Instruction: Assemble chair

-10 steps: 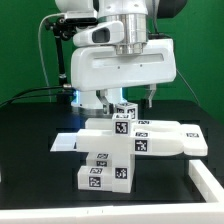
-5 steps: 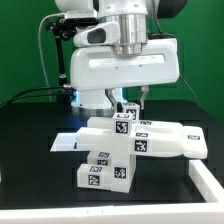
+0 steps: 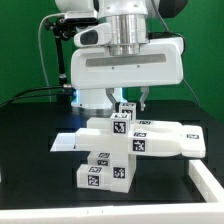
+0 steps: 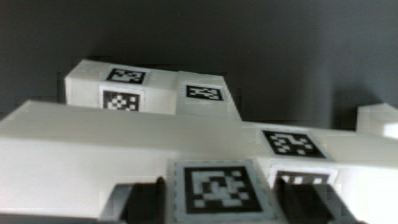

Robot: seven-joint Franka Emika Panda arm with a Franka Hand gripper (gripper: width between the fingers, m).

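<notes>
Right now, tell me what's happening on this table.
A Franka arm's gripper hangs just above a partly built chair of white tagged blocks on the black table. Its fingers are gripping a tagged part, as the wrist view shows. The wrist view looks closely down onto the tagged blocks.

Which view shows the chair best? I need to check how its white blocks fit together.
The exterior view: the whole chair sits on the black table, all its stacked blocks and tags visible below the gripper. The wrist view shows only a blurred close-up of some tagged blocks, cut off at the edges.
</notes>
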